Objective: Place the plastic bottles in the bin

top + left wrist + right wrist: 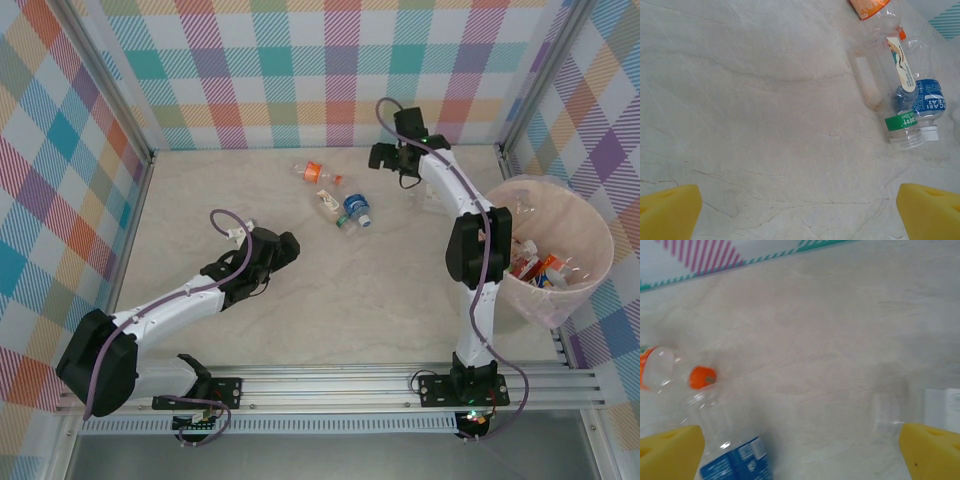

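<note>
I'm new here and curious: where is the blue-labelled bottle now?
In the top view, the blue-labelled bottle lies mid-table, right beside a white-labelled bottle, well left of the bin.

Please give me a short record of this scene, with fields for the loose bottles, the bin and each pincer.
loose bottles: at least three, lying close together: orange-label bottle, white-label bottle, blue-label bottle
bin: at the right side of the table, binned bottles inside
left pincer: open, empty, facing the loose bottles
right pincer: open, empty, above the table beside the blue-label bottle
</note>
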Robot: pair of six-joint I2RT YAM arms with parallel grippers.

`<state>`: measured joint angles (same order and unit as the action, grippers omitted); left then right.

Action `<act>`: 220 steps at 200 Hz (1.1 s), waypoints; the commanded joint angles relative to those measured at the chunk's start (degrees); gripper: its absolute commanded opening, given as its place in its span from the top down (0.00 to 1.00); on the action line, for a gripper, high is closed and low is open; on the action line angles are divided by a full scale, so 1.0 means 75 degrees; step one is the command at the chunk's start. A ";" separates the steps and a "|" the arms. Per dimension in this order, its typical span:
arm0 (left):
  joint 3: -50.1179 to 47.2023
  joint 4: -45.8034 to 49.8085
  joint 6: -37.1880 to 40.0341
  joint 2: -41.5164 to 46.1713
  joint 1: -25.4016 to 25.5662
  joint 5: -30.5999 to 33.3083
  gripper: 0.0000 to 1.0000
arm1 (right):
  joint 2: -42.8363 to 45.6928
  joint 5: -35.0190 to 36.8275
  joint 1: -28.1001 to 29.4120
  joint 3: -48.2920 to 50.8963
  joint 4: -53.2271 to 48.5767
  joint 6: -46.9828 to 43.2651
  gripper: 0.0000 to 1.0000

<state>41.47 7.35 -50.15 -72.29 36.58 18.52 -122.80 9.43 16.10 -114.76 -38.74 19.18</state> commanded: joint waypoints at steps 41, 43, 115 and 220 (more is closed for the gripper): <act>-0.0044 0.0031 -0.0128 -0.0066 -0.0061 -0.0112 0.00 | -0.0079 0.0102 0.0648 0.0514 0.0151 0.0363 0.00; -0.0057 0.0037 -0.0129 -0.0056 -0.0061 -0.0108 0.00 | -0.0079 0.0114 0.0626 0.0551 0.0188 0.0388 0.00; -0.0122 0.0062 -0.0134 -0.0003 -0.0061 -0.0004 0.00 | 0.0252 0.0197 -0.0390 0.1502 0.0623 0.0373 0.00; 0.0029 0.0045 -0.0157 -0.0340 -0.0069 -0.0194 0.00 | 0.0371 0.0287 -0.1443 0.2173 0.0793 0.0122 0.00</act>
<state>41.36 7.35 -50.61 -74.35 36.58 17.52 -119.15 11.53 5.98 -97.71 -33.21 20.71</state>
